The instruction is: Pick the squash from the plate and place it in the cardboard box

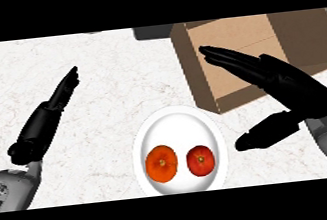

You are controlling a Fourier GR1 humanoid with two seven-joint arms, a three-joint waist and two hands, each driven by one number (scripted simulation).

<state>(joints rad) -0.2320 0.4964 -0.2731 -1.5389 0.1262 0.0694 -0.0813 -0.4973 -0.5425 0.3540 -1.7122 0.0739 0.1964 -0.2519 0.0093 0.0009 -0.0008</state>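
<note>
While the right hand [288,80] spreads open and empty over the cardboard box [247,28], what seems the squash [161,163] lies apart, lower left, on the white plate [175,123] beside a tomato [200,160].

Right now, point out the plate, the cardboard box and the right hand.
plate [175,123], head view, bare white upper part.
cardboard box [227,87], head view, bare inside surface.
right hand [289,81], head view, palm.

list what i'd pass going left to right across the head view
left hand → orange round vegetable → red round vegetable, both on the plate → right hand; cardboard box overlaps the right hand, so left out
</note>
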